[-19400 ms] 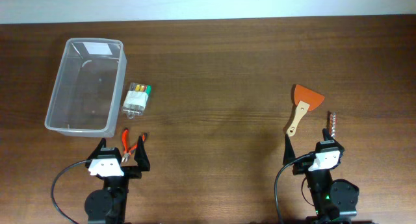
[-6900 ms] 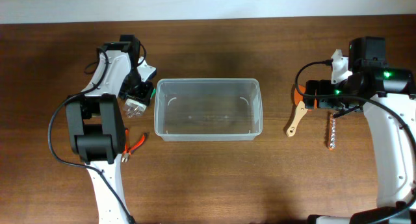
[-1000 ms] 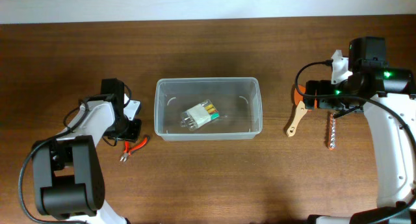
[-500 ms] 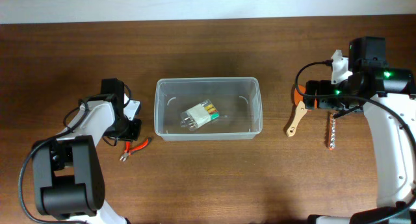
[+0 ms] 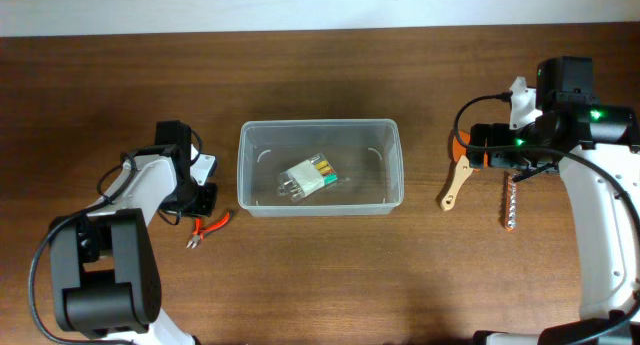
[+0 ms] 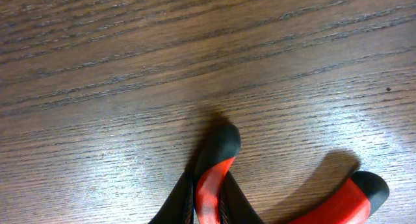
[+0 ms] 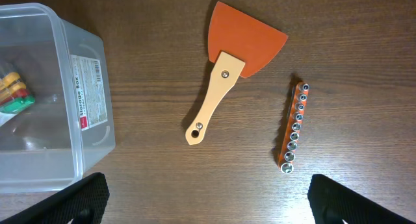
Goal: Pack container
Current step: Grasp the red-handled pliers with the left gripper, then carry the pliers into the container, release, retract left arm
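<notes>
The clear container (image 5: 365,180) sat in the middle of the counter (image 5: 320,275), its long axis running left to right. One short wall lay just to the right of the left fingers (image 6: 172,210), which pinched one red handle of the pliers (image 5: 208,226). The right fingers (image 7: 84,199), spread wide above the scraper (image 7: 227,87), stood farther from it, so the left arm looked better placed.

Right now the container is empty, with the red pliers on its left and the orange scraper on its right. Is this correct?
Not quite: the container is not empty. The overhead view shows a small clear pack with coloured pieces inside it. The red pliers and the orange scraper lie as you say.
</notes>
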`<state>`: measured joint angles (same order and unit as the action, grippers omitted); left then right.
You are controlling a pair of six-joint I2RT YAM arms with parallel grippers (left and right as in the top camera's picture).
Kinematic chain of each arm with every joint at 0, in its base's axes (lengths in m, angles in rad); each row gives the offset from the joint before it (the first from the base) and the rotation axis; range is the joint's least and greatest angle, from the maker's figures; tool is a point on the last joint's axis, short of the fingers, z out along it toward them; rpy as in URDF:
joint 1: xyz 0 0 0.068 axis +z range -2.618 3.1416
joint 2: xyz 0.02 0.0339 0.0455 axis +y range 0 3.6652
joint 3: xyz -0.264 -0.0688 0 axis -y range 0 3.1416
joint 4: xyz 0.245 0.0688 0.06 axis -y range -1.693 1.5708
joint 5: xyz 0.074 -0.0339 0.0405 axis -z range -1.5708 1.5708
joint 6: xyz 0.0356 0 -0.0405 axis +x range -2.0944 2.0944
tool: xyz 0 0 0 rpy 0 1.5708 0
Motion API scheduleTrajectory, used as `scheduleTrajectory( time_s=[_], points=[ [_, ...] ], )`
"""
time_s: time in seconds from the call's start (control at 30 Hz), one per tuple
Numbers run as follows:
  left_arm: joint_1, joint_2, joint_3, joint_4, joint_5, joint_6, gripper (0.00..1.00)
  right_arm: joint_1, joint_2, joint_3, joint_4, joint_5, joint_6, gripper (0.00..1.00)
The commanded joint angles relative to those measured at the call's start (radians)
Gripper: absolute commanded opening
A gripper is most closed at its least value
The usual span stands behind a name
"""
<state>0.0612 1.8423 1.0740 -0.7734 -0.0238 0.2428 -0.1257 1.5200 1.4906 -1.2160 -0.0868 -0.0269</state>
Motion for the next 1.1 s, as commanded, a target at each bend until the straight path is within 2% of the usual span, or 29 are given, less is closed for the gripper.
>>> scheduleTrajectory(
  time_s=[0.0, 0.3, 0.4, 0.57, 0.67, 0.83, 1.0, 1.07],
  points=[
    [0.002, 0.061, -0.008, -0.005, -0.028, 0.005, 0.02, 0.000, 0.005, 0.019, -0.001, 0.009, 0.005, 0.99],
    [0.050, 0.002, 0.187, -0.148, -0.112, -0.013, 0.02, 0.000, 0.005, 0.019, -0.004, 0.009, 0.005, 0.99],
    [0.096, -0.077, 0.281, -0.174, -0.043, -0.047, 0.02, 0.000, 0.005, 0.019, -0.003, 0.009, 0.005, 0.99],
    [0.064, -0.162, 0.422, -0.249, -0.002, -0.016, 0.02, 0.000, 0.005, 0.019, 0.000, 0.009, 0.005, 0.98],
    [-0.010, -0.204, 0.506, -0.281, 0.038, 0.046, 0.02, 0.000, 0.005, 0.019, 0.000, 0.009, 0.005, 0.99],
    [-0.211, -0.233, 0.624, -0.277, 0.037, 0.170, 0.02, 0.000, 0.005, 0.019, 0.000, 0.010, 0.005, 0.99],
    [-0.414, -0.218, 0.629, -0.203, 0.036, 0.351, 0.02, 0.000, 0.005, 0.019, 0.000, 0.009, 0.005, 0.99],
    [-0.468, -0.191, 0.629, -0.179, 0.036, 0.383, 0.02, 0.000, 0.005, 0.019, 0.000, 0.010, 0.005, 0.99]
  ],
)
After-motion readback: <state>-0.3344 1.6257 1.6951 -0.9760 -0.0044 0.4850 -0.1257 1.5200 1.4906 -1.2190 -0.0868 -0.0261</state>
